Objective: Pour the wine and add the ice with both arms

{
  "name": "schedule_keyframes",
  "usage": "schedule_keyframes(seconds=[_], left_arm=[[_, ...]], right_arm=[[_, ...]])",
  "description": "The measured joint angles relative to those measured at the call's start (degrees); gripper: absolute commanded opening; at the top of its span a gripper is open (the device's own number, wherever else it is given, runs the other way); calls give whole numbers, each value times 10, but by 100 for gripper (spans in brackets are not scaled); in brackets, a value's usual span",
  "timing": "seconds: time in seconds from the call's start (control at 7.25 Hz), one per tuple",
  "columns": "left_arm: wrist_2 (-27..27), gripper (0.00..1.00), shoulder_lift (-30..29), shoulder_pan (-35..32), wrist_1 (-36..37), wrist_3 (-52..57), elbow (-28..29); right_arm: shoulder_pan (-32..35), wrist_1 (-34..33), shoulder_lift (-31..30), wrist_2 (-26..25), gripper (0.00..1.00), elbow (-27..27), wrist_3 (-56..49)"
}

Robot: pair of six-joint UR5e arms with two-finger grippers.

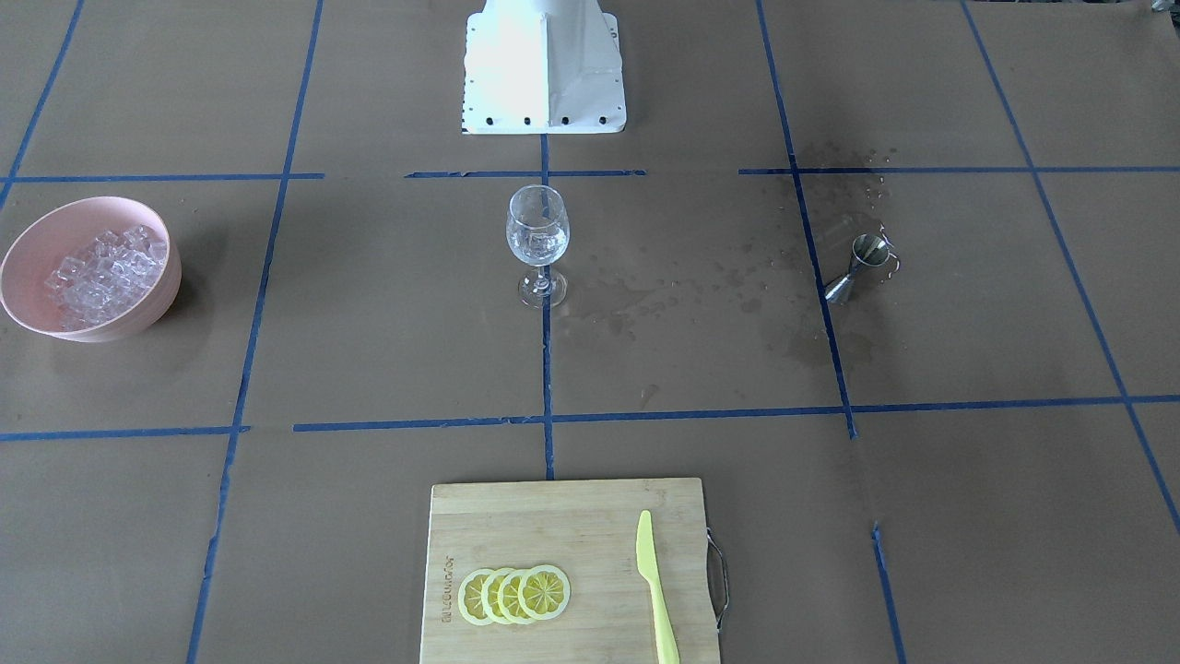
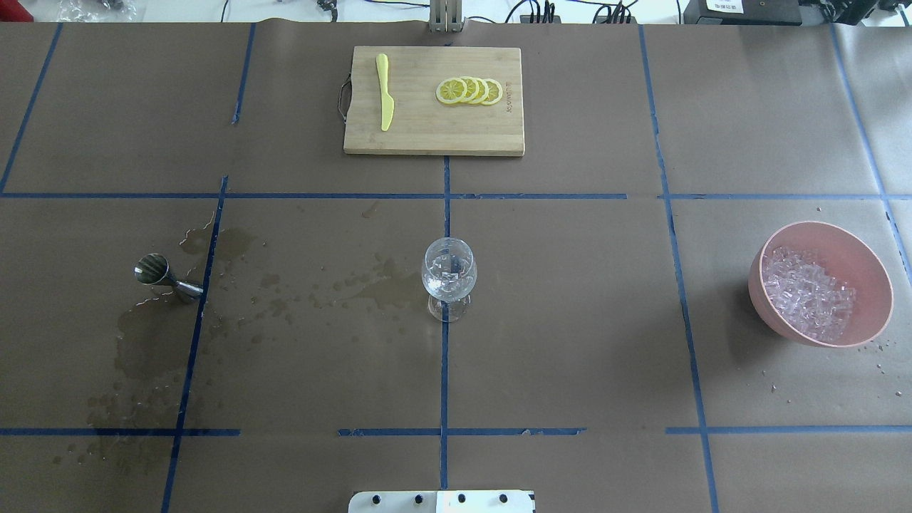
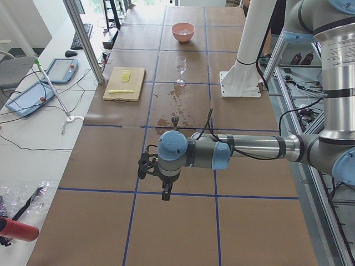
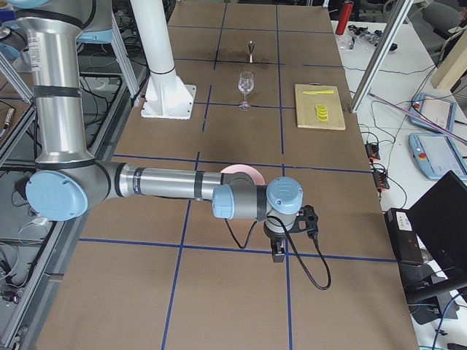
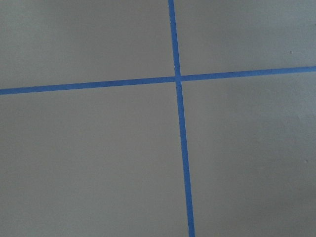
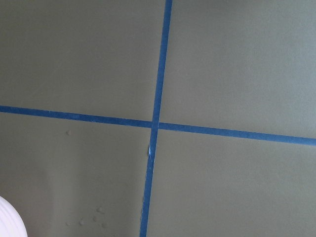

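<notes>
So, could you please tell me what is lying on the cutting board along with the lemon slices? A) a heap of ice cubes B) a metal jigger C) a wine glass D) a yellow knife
D: the yellow knife lies flat on the cutting board, apart from the overlapping lemon slices.

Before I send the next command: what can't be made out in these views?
Wine glass: what its clear contents are, and how much, indistinct in every view.
Jigger: too small to see whether liquid remains inside.
</notes>
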Motion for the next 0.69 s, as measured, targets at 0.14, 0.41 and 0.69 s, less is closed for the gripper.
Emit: schedule_keyframes(seconds=[0.14,0.41,0.69], left_arm=[[5,100,0,0,0,-2,3],[8,100,0,0,0,-3,5],[9,100,0,0,-1,-4,5]], right_arm=[[0,0,0,0,100,0,0],[0,0,0,1,100,0,0],[0,0,-1,1,100,-1,0]])
